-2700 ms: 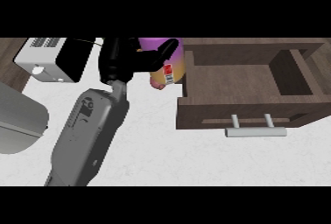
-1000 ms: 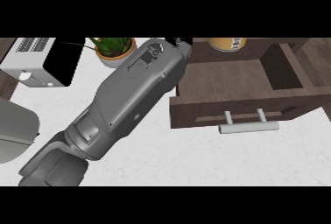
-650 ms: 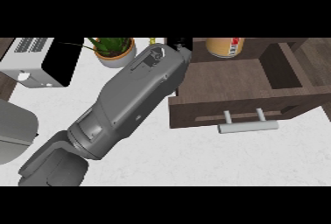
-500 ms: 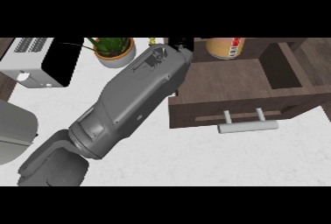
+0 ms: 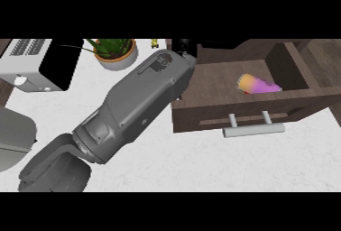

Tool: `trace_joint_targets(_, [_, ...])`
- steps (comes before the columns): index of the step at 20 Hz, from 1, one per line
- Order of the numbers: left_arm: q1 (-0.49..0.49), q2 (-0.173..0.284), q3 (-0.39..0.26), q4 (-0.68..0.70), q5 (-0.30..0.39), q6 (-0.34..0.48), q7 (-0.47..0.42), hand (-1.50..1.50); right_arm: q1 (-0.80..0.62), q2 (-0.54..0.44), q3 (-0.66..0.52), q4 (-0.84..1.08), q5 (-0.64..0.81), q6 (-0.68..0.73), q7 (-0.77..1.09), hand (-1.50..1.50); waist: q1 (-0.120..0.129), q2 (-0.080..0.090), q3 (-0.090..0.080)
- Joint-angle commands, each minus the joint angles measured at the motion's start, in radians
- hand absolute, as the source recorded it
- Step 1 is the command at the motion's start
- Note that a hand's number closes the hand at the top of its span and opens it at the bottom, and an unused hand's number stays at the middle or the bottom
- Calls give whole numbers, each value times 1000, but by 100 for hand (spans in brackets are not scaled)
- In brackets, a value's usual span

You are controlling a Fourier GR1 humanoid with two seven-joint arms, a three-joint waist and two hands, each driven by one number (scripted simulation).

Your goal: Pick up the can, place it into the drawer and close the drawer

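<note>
At the far left a grey rounded object (image 5: 15,135) was seen, cut off by the view's edge. Above it, near the top left, a white appliance with a dark front panel (image 5: 40,65) stood on the white bench (image 5: 220,162). Just to its right a potted plant (image 5: 114,54) in a pale round pot was found, green leaves spreading over the rim.

A single grey forearm (image 5: 126,113) was stretched from the lower left corner up toward the top middle, passing beside the plant's pot and crossing the drawer's left wall. Which arm it was could not be made out with certainty. Only a small dark part of its hand (image 5: 183,45) was shown at the upper edge, over the drawer's back left corner; whether the fingers were straight or curled could not be told, and nothing was seen to be held in them.

To the right, the dark wooden drawer (image 5: 200,115) stood pulled open, its pale bar handle (image 5: 253,131) set on the front panel over the bench. Inside, the can (image 5: 258,85) lay on its side on the drawer floor, toward the right wall, with orange and purple colouring, well apart from the hand.
</note>
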Motion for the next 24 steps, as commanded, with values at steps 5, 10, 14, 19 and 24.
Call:
trace_joint_targets(5, [28, 0, -18, 35, 68, 13, -85, -150, 39, 43, 21, -52, 2, 15, 6, -150, -8, 3, -1])
trace_joint_targets(10, [11, 0, -42, 35, 103, 3, -101, -150, -27, -21, -18, 10, 11, 34, -40, -150, -2, 4, 0])
trace_joint_targets(14, [-6, 0, -42, -24, 139, 34, -92, -150, -76, -72, -32, -98, 211, 52, -116, -150, 8, 5, -1])
trace_joint_targets(19, [0, 0, -35, 0, 151, 13, -162, -150, -97, -73, 11, -125, 273, 96, -186, -150, 19, 0, -1])
trace_joint_targets(24, [-14, 0, -55, -31, 160, 54, -191, -150, -164, -59, 143, -181, 518, 80, -196, -150, 44, 0, -1])
